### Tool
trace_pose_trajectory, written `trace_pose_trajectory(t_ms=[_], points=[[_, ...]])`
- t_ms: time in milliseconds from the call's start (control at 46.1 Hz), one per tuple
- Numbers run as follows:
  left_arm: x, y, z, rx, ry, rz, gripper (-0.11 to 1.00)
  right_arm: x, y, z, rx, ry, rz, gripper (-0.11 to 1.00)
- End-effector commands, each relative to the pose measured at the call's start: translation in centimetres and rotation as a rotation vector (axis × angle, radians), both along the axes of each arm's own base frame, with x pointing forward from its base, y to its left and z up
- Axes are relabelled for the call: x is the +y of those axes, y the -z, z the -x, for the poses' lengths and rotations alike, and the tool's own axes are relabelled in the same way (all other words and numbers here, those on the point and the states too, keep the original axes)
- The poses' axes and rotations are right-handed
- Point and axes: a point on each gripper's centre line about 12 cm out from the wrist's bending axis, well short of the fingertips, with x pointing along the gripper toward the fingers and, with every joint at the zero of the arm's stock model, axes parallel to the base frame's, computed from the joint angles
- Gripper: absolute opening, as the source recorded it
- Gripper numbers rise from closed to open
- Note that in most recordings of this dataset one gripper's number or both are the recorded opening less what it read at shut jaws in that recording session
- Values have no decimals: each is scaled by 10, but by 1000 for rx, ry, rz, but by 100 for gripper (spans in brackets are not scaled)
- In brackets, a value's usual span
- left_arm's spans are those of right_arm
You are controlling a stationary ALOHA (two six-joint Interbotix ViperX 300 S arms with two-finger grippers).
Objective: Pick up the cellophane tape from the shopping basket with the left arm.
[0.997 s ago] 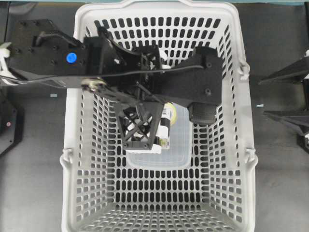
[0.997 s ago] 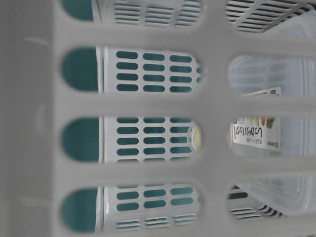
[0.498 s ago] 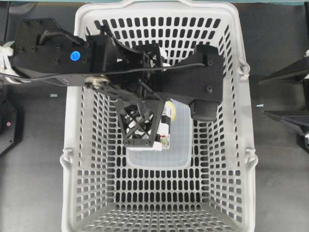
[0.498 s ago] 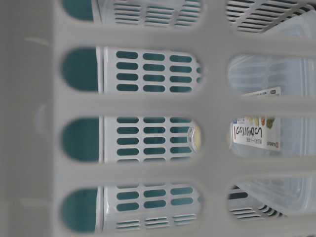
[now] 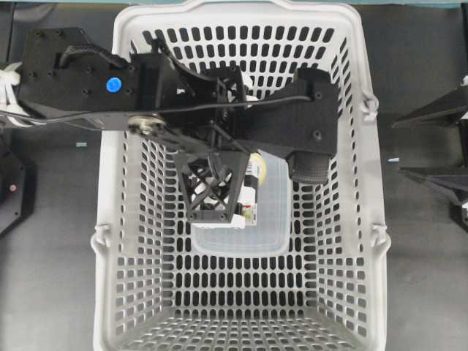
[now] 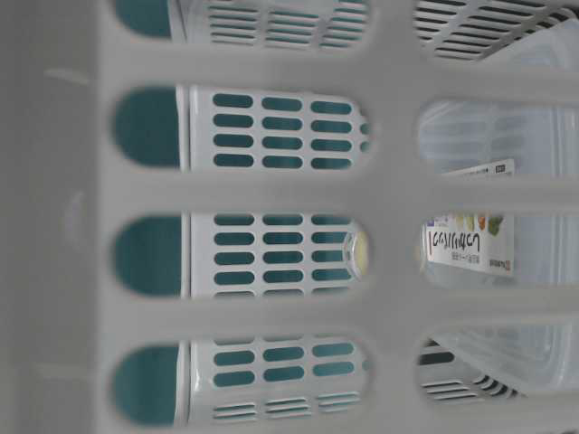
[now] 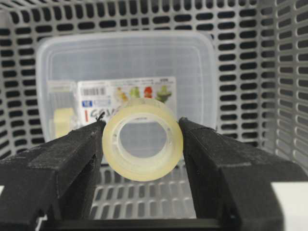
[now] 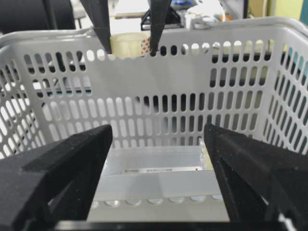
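Observation:
The cellophane tape (image 7: 142,139), a small pale-yellowish roll, sits between the black pads of my left gripper (image 7: 142,140), which is shut on it. In the right wrist view the tape (image 8: 129,45) hangs between the two fingers at the height of the basket's far rim. From overhead the tape (image 5: 258,167) shows beside the black lattice finger (image 5: 212,189), inside the light-grey shopping basket (image 5: 365,219). The left arm (image 5: 110,85) reaches in over the basket's left rim. My right gripper (image 8: 159,159) is open and empty, outside the basket.
A clear rectangular box with a printed label (image 7: 144,62) lies on the basket floor below the tape; it also shows from overhead (image 5: 270,219). The right arm's pointed fingers (image 5: 431,113) stay at the right edge, beyond the basket wall (image 8: 192,82).
The left arm shifted slightly between one second ago and half a second ago, tape still gripped. Since then nothing has visibly moved.

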Motion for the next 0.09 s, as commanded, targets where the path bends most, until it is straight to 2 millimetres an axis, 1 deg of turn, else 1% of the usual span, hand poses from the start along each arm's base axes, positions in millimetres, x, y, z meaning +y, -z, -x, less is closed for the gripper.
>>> trace_pose_trajectory(t_ms=[0,65], points=[[0,-14,5,-28,-2,0,51,0,-4,-2,-12,-1,-5,75],[0,-13,6,-17,-3,0,51,0,-4,-2,-14,1,-5,75]])
